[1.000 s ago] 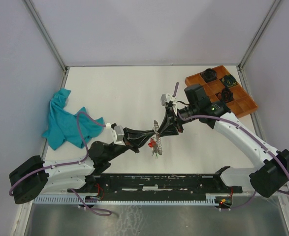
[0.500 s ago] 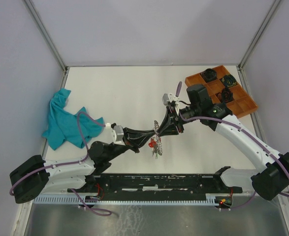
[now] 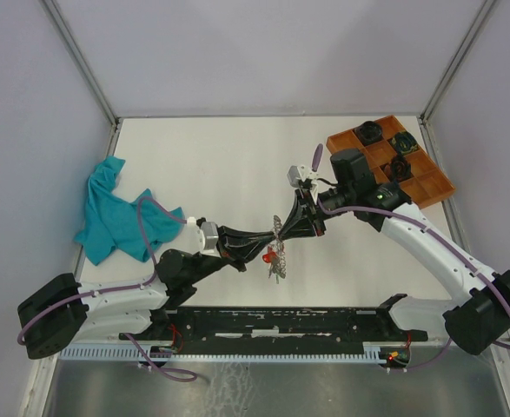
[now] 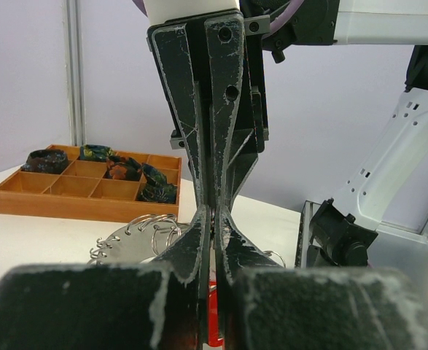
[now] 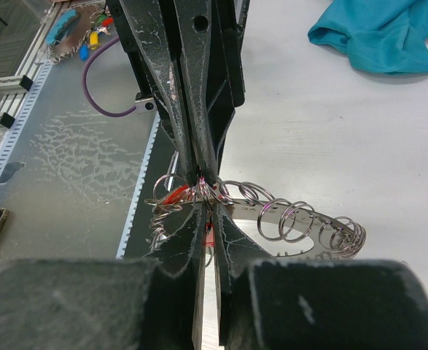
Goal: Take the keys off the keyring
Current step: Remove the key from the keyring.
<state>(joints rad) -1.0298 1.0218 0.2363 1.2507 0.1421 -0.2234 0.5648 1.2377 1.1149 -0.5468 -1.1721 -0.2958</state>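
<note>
Though thin, coiled silver-wire keyring [image 5: 301,219], red-tagged keys [image 3: 273,262].

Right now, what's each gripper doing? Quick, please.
Left gripper: jaws closed on the rim of the keyring.
Right gripper: jaws closed on the keyring too, tip to tip with the left.
</note>
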